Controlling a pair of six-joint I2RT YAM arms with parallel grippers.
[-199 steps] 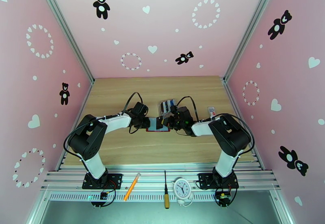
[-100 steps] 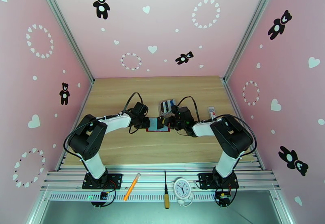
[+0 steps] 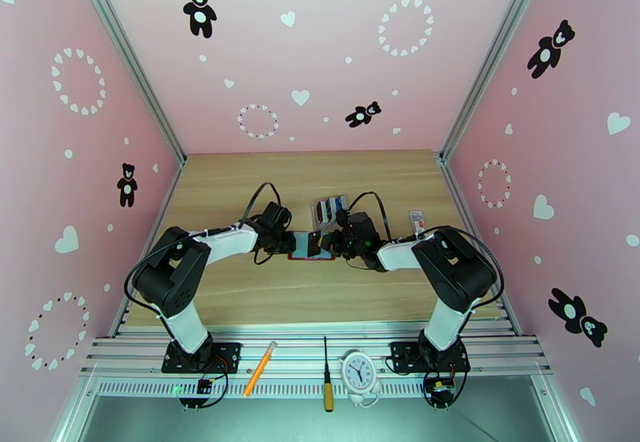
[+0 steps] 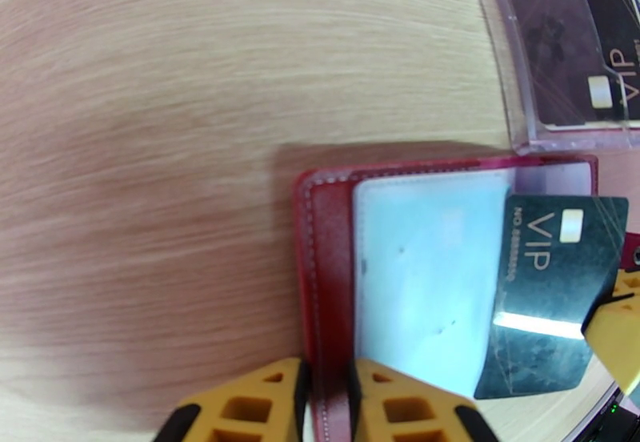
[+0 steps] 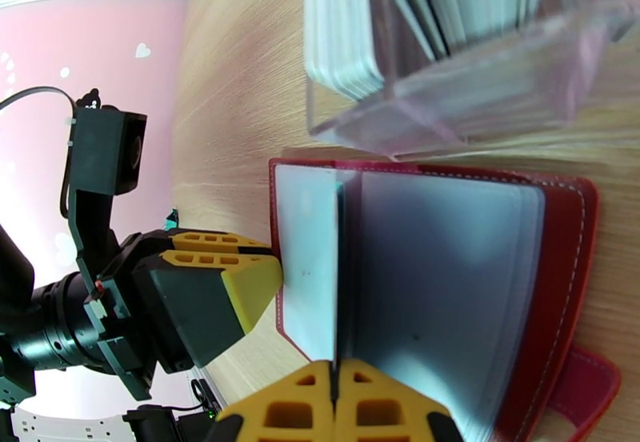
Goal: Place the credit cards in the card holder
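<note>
Two grippers meet over the table (image 3: 320,179) in the top view. The left gripper (image 3: 288,241) and right gripper (image 3: 328,242) flank the card holder (image 3: 308,246), which lies open between them. A clear stand (image 3: 330,209) sits just beyond the right gripper. Jaw state not readable here. (M.)

Agreed. Left wrist view: the left gripper (image 4: 324,407) is clenched on the red cover edge of the card holder (image 4: 328,235), pinning it flat. Ahead of the fingertips is a pale clear pocket (image 4: 424,275). At its far side lies the dark VIP card (image 4: 552,291), tilted, with a yellow finger (image 4: 620,335) of the right gripper at its outer edge. (J.)

Card inside the pocket? (M.)

Cannot tell; its leading edge overlaps the pocket's edge. My judgement is that insertion has begun but is not finished. The clear stand (image 4: 560,51) beyond holds at least one more dark card. (J.)

Right wrist view: the right gripper (image 5: 332,411) is pinched on the VIP card (image 5: 339,259), seen edge-on. The card holder (image 5: 560,275) shows a pale leaf on one side of it and a grey leaf on the other. The left gripper (image 5: 244,271) sits opposite. The clear stand (image 5: 448,75) carries a row of pale cards. (M.)

Next, I'd guess: slide the card toward the left gripper, flat along the leaf, then let go. (J.)
</note>
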